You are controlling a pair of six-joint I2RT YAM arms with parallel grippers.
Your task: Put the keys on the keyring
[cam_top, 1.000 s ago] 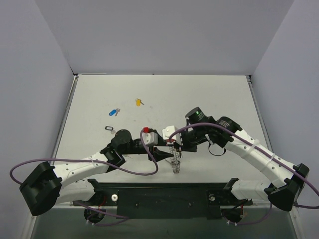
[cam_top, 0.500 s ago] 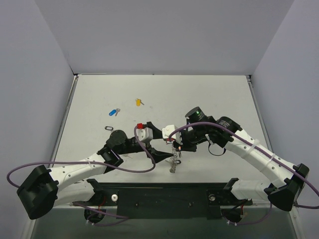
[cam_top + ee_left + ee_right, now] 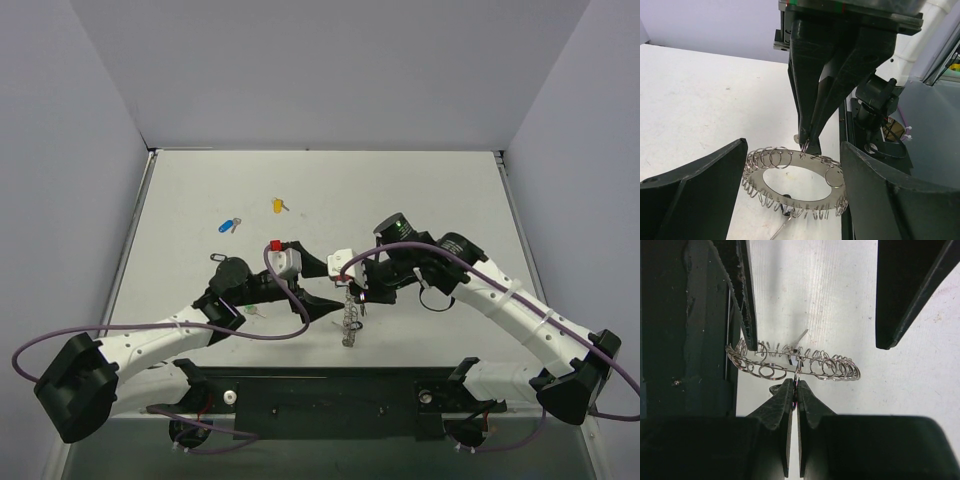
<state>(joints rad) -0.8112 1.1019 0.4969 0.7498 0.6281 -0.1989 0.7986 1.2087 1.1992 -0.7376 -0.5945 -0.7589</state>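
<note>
Left pincer (image 3: 330, 306) is just opened wide, keyring (image 3: 795, 182) left pinched in the right pincer (image 3: 796, 384) — the blue key (image 3: 229, 225) can be fetched next.

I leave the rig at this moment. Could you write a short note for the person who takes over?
Right claw: shut on the rim of the keyring, holding it.
Left claw: open, one finger on each side of the ring, not gripping.
Keys: blue key and yellow key lie loose on the table, far left.
Done: perhaps one dark key hangs under the ring; unsure.
Left to do: thread the loose keys on.
</note>
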